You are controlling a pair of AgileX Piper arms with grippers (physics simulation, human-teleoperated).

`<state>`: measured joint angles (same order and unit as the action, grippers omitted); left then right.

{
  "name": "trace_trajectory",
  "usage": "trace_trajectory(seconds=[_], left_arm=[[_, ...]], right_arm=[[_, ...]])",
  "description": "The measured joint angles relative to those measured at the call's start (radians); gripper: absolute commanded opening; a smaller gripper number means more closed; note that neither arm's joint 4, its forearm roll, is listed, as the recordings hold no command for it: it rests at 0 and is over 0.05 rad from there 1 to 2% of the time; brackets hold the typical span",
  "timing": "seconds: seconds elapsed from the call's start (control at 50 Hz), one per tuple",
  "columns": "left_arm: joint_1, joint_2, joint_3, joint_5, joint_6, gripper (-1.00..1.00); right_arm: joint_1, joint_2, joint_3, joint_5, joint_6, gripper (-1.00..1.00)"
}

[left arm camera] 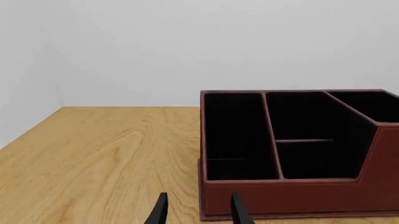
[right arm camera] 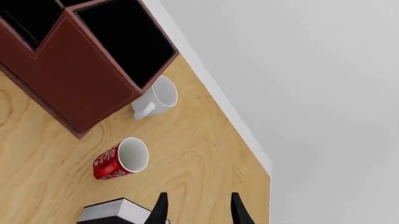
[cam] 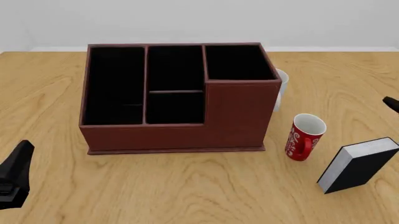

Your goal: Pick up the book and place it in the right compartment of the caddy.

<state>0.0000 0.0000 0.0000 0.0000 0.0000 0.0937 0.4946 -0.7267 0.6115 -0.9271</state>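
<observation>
Item 1, the book (cam: pixel 360 164): black hardcover, white page edges showing on its upper face. It rests on the table (cam: pixel 187 191) at the near right, tilted in the front view, just beside the red mug (cam: pixel 305 136) and well apart from the caddy (cam: pixel 174 133). Nothing is touching it.

Item 2, the caddy: red-brown box, black lining, standing mid-table. The right compartment (cam: pixel 238 62), the square cell behind the tall front wall, looks dark and holds nothing that can be seen. The long narrow cell and the two small cells likewise show only lining.

Item 3, right gripper (right arm camera: pixel 197 210): fingers spread with a clear gap and nothing between them. The right wrist view has the book's corner just beside one fingertip (whether directly above it, cannot be judged). In the front view only a dark tip shows at the right edge.

Item 4, left gripper (left arm camera: pixel 197 210): fingers likewise apart and empty, at the near left edge of the front view, well away from the caddy.

Item 5, white mug (right arm camera: pixel 157 100): behind the caddy's right side, partly hidden in the front view.

Status: nothing of the task is done. The grasp, lift, carry and placement all remain.
</observation>
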Motion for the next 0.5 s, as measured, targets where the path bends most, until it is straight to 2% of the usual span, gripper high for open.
trace_trajectory(seconds=[0.22, 0.5], left_arm=[[0.0, 0.0, 0.0, 0.0, 0.0, 1.0], [0.0, 0.0, 0.0, 0.0, 0.0, 1.0]], right_arm=[[-0.025, 0.072, -0.054, 0.045, -0.086, 1.0], [-0.055, 0.152, -0.107, 0.102, -0.153, 1.0]])
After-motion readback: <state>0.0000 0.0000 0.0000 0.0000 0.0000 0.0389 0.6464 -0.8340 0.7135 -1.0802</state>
